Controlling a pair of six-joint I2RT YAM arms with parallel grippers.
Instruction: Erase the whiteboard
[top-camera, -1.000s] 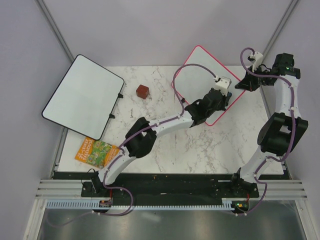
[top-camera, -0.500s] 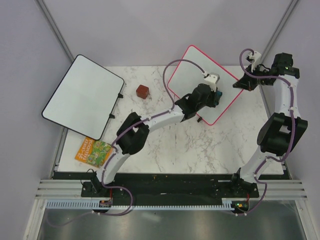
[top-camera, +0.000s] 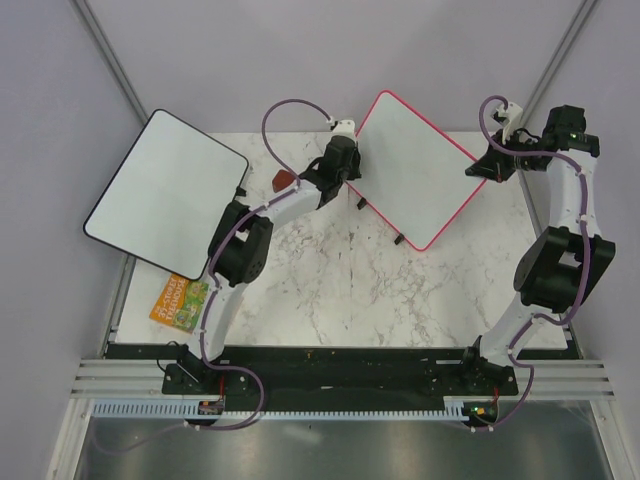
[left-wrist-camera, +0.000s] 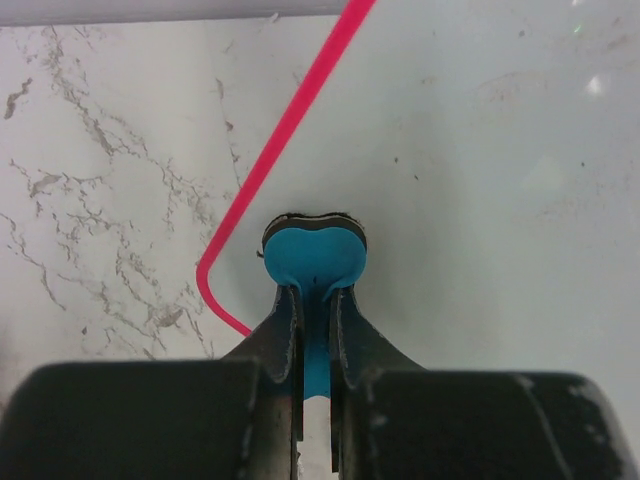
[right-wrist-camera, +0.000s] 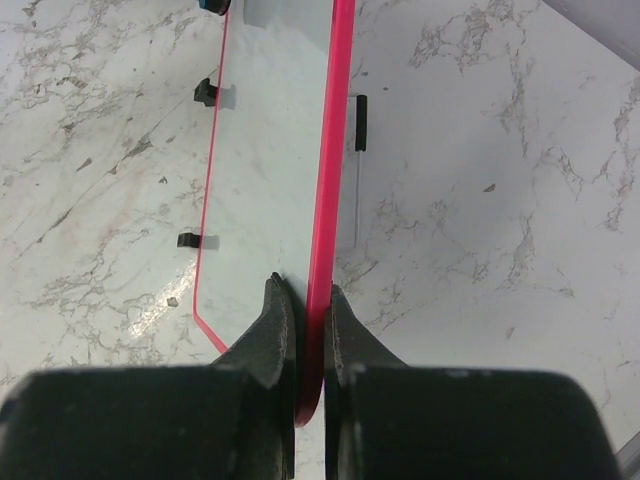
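I swept the eraser, pinched in the left gripper, to the whiteboard's left corner. My right gripper pinches its rim; no marks seen.

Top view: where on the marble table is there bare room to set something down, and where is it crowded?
Free: the wide near-centre tabletop between left arm, pink-framed whiteboard and right arm. Crowded: the left side, with red block, black-framed board and booklet.
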